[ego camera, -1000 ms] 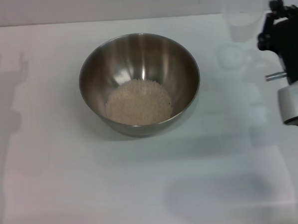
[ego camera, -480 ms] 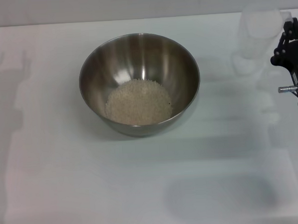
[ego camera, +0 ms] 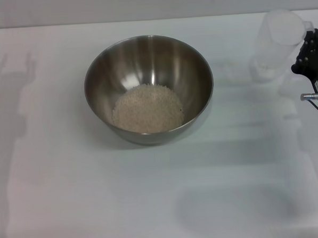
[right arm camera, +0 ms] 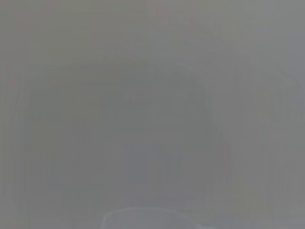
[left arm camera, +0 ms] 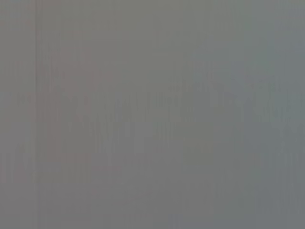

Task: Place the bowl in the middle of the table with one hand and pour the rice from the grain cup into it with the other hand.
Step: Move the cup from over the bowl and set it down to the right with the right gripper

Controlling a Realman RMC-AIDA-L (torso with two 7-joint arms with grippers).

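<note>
In the head view, our right end effector (ego camera: 306, 55) sits at the far right edge of the surface (ego camera: 72, 198), touching the handle side of the grain cup (ego camera: 276, 41). The cup is held upright and looks empty. We still grip the cup. The bowl (ego camera: 149, 88) stands well to the left of that end effector, about mid-surface, with the rice (ego camera: 148, 109) heaped in its bottom, so we judge the pour done and the cup still held up off the table, clear of the bowl. Our left end effector is out of sight.

The left wrist view shows only flat grey.

In the right wrist view we see a faint curved rim at the edge, perhaps the cup's lip; nothing else is legible.
</note>
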